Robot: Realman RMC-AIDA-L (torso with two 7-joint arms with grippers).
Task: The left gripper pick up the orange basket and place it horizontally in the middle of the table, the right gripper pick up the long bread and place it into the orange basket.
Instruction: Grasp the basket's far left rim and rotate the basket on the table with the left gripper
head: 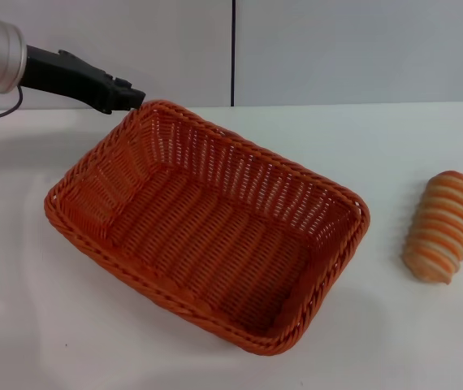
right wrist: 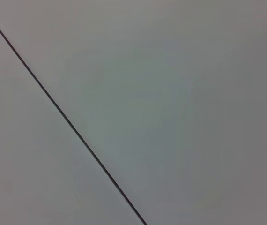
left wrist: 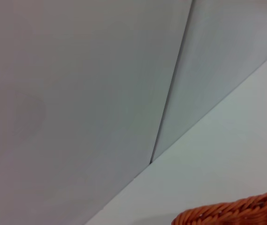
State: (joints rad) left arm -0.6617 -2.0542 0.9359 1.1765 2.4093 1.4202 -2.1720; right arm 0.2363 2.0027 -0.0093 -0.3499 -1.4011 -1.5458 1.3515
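head view | left claw (head: 134, 99) at basket (head: 207, 223) far corner rim, cannot tell if clenched | basket on counter (head: 426, 341), angled, near middle | bread (head: 443, 226) on counter, apart to its right, not yet in | right claw unseen

Bright, even overhead light; soft shadow under the orange basket (head: 207, 236) on the table (head: 36, 325). Left wrist view slightly soft, no glare.

Bare table (head: 394, 162) (white) separates orange basket (head: 207, 223) from long bread (head: 443, 226).
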